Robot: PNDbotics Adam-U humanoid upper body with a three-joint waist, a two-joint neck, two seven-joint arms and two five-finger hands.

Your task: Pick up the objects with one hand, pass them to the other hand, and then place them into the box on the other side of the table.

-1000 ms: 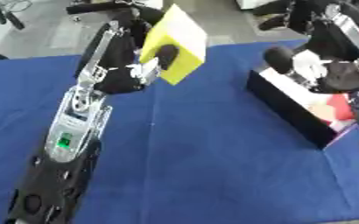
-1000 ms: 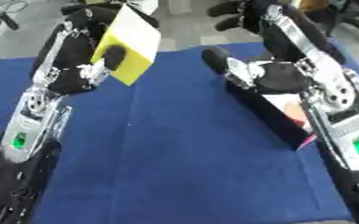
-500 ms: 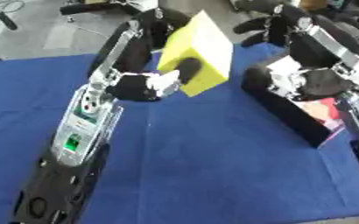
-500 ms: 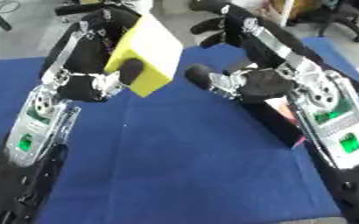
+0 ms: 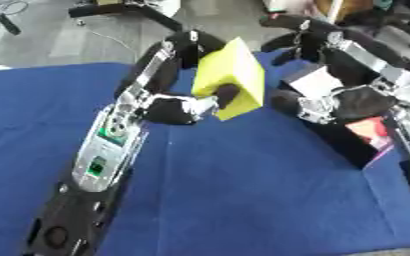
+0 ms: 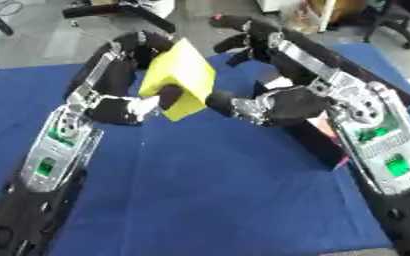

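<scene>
Left eye view shows one yellow block (image 5: 235, 77), one black box (image 5: 353, 142), two robot hands. Plain yellow, flat-faced and square-cornered, tilted on one corner, held up above the blue table (image 5: 243, 200) near its middle. Left hand (image 5: 187, 107) clamped on the block's lower edge, fingers (image 5: 227, 94) curled round it. Right hand (image 6: 265, 106) just beside the block on its right side, rounded dark fingertips toward it; cannot tell whether touching, nor how far those fingers are spread. Box at the table's right edge, behind and under the right hand, partly hidden by the right forearm; something pink-red (image 5: 369, 134) inside, and a white flat piece (image 5: 312, 82) at its far end. Beyond the table, grey floor and black chair legs (image 5: 121, 10).
</scene>
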